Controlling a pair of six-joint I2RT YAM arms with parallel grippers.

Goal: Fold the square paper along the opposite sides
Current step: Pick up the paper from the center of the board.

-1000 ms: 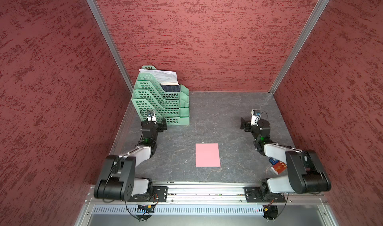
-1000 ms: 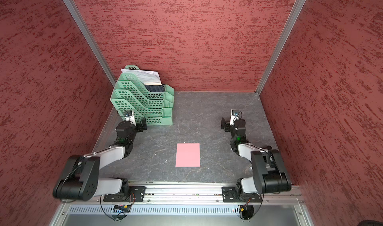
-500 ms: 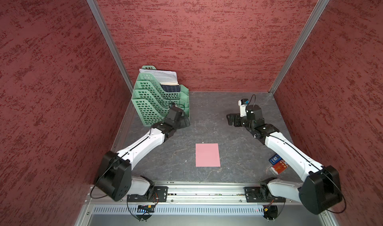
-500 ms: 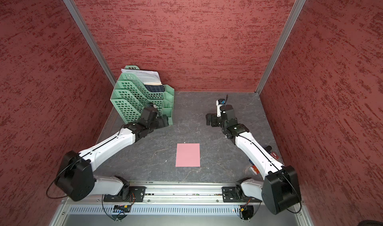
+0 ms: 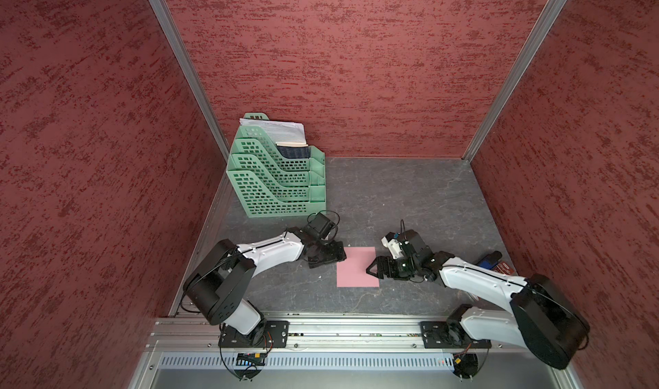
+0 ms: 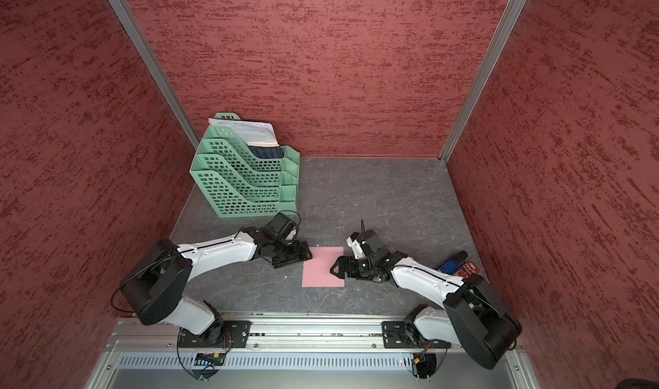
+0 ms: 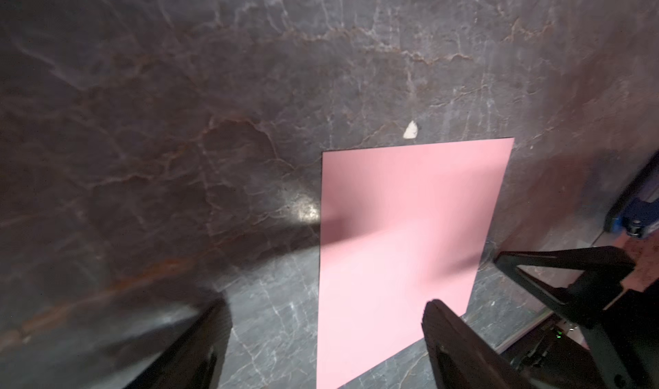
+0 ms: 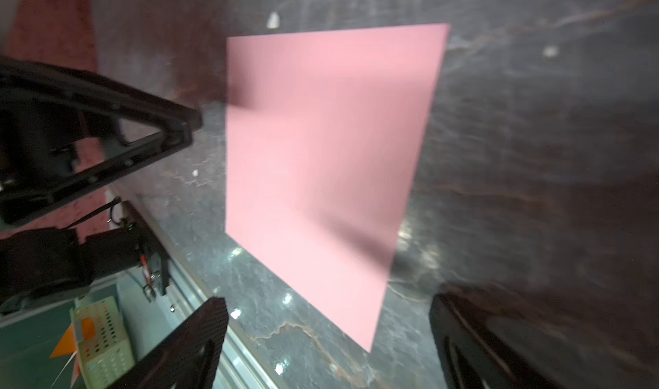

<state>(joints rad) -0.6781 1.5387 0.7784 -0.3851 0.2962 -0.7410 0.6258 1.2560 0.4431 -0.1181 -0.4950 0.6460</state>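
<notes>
1. The square paper [image 5: 356, 267] is pink. It lies flat on the dark table [image 5: 410, 198], in the middle and near the front. It has no fold in it yet.
2. The left gripper [image 5: 341, 256] is at the far left corner of the paper. In the left wrist view its jaws stand wide apart with nothing in them, and the pink sheet lies flat below.
3. The right gripper [image 5: 369, 270] is at the paper's right edge, with its tip over the pink. Its jaws are wide apart too, and empty.
4. I cannot tell if either gripper touches the paper or just hangs over it.
5. Farther off, a green tray stack [image 5: 274, 187] stands in the far left corner with white papers [image 5: 274, 128] on top. Some small packets [image 5: 494, 264] lie by the right wall.
6. I think this is the very start of the job. Both grippers are at the paper, ready to take hold.
7. Next, one gripper needs to slip a finger under a thin edge and pinch it softly. That is hard, because the sheet lies so flat. The other gripper should hold the far side down. Then the lifted edge must go over to meet the other edge, line up with it, and be pressed down.
</notes>
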